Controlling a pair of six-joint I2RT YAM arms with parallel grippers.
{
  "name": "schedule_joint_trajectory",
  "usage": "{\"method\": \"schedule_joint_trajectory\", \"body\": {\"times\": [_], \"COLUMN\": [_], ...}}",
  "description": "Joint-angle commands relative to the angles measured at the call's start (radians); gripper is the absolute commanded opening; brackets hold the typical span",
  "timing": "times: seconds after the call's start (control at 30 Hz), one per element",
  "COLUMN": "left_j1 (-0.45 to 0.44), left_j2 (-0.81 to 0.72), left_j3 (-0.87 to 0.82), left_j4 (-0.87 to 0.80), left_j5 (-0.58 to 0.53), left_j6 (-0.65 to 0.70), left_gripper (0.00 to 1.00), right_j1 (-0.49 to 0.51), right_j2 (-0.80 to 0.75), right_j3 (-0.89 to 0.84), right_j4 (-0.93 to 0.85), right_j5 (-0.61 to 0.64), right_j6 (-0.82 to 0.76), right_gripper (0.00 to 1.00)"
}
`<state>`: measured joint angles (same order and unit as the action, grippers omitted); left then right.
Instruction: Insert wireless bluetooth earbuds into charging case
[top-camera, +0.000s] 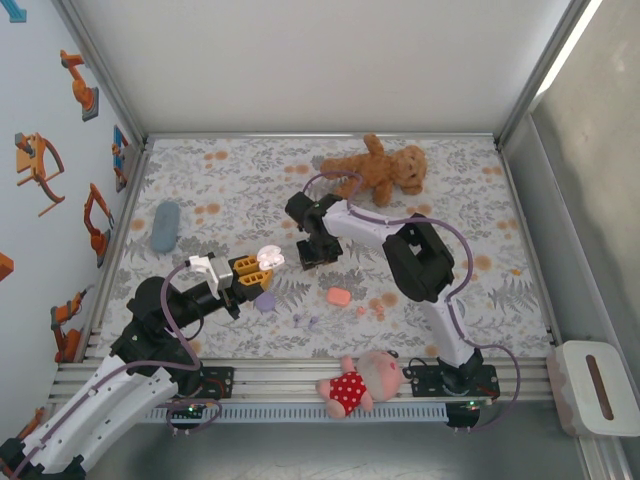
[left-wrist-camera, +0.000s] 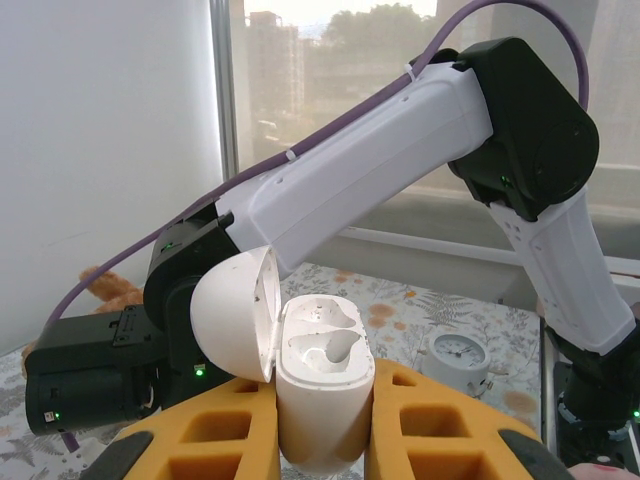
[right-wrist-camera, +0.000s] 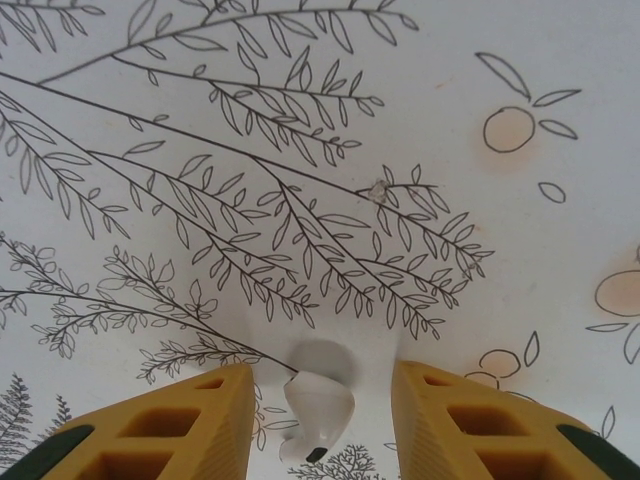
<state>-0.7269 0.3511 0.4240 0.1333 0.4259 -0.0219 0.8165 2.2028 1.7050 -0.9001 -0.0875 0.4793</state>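
The right gripper (right-wrist-camera: 320, 372) has its jaws partly apart, straddling a white earbud (right-wrist-camera: 318, 408). The bud sits midway between the pads with a gap on each side, so nothing grips it yet. It seems to lie on the patterned cloth (right-wrist-camera: 300, 150), though which way its stem points relative to the jaws is hard to make out. If it lies crooked, a squeeze could catch the rounded head and flick it out sideways.

The left gripper (left-wrist-camera: 325, 395) is clamped on the white charging case (left-wrist-camera: 322, 350), which stands upright between its fingers. The lid (left-wrist-camera: 232, 320) is swung off to one side and both wells are bare. A bud carried askew would likely jam at the well's rim, and pressing harder could twist the case in that grip.
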Motion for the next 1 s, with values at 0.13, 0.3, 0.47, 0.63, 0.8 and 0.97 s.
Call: {"method": "schedule_joint_trajectory", "body": {"times": [0.13,0.3,0.47,0.63,0.8,0.97], "left_j1": [-0.005,-0.005,-0.005,-0.005,-0.005,-0.005], "left_j2": [-0.003,-0.007,-0.011,-0.012,-0.011,-0.01], "left_j3": [0.003,0.006,0.007,0.01,0.01,0.01], "left_j4": [0.0,-0.008,-0.015,-0.021,-0.021,-0.021], "left_j5": [-0.01,-0.015,-0.017,-0.019,-0.022,-0.022], "left_j6": [0.015,0.014,0.011,0.014,0.013,0.014], "left_gripper": [0.0,0.0,0.0,0.0,0.0,0.0], "right_j1": [0.022,0.022,0.023,0.024,0.026,0.025], "right_j2": [-0.011,-0.035,-0.047,-0.065,-0.098,-0.112], "right_j3": [0.015,-0.017,-0.043,-0.048,-0.031,0.01], "right_j4": [-0.092,-0.098,-0.106,-0.105,-0.106,-0.096], "right_j5": [0.085,0.108,0.143,0.122,0.104,0.086], "right_j6": [-0.017,-0.026,-0.033,-0.035,-0.042,-0.054], "right_gripper": [0.4,0.4,0.4,0.4,0.4,0.4]}}
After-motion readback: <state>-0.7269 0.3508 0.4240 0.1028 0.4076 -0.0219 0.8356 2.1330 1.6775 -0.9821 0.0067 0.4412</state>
